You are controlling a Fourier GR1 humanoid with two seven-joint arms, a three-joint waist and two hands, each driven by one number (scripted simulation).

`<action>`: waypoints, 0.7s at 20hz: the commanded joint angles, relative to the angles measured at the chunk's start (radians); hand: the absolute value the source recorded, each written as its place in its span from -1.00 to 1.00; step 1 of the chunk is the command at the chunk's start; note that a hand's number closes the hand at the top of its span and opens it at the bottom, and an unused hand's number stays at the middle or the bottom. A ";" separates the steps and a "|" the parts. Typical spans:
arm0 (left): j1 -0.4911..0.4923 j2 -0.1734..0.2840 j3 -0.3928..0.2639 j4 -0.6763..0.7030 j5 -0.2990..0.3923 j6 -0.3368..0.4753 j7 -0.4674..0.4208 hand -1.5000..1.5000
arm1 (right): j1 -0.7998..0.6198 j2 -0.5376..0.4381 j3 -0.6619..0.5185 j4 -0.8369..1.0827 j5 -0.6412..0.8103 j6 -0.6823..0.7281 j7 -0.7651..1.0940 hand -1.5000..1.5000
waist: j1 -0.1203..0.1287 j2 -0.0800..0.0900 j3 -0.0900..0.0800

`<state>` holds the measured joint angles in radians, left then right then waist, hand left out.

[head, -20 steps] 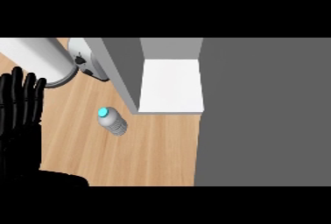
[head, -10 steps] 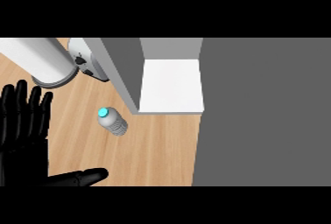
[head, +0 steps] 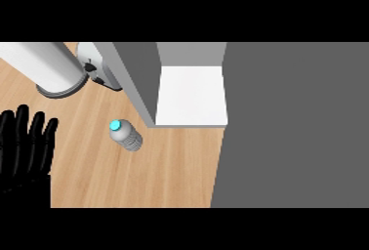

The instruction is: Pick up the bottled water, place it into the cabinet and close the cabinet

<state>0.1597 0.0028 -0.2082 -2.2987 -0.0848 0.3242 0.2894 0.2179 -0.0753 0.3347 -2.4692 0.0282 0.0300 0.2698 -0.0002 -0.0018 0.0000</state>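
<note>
With the bottle point(head: 125, 135) standing on the table point(head: 144, 180) just beside the open cabinet point(head: 191, 95), untouched, the left hand point(head: 25, 146), fingers straight and apart at the left edge, should likely close around its body, not the cap.

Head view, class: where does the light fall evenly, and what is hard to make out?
Head view: the wooden counter is evenly lit, without glare; the clear plastic water bottle with the blue cap casts barely any shadow; the black left hand is so dark that its surface detail is lost.
</note>
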 commanded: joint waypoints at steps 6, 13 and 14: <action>-0.069 0.044 0.057 0.078 -0.024 -0.020 0.066 -1.00 | -0.023 -0.005 0.044 -0.134 0.038 -0.044 0.140 -1.00 | -0.003 0.001 0.000; -0.067 0.014 0.099 0.270 0.016 -0.025 -0.090 -1.00 | -0.007 -0.009 0.123 -0.095 0.106 -0.081 0.083 -1.00 | -0.006 0.001 0.000; -0.050 0.002 0.076 0.263 0.016 -0.021 -0.060 -1.00 | -0.085 0.007 0.118 -0.105 0.131 -0.109 0.172 -1.00 | -0.002 0.001 -0.001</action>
<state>0.1102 0.0171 -0.1469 -2.0917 -0.0909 0.3062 0.2490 0.1784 -0.0620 0.4538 -2.4802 0.0627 -0.0556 0.3442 -0.0047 -0.0013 -0.0006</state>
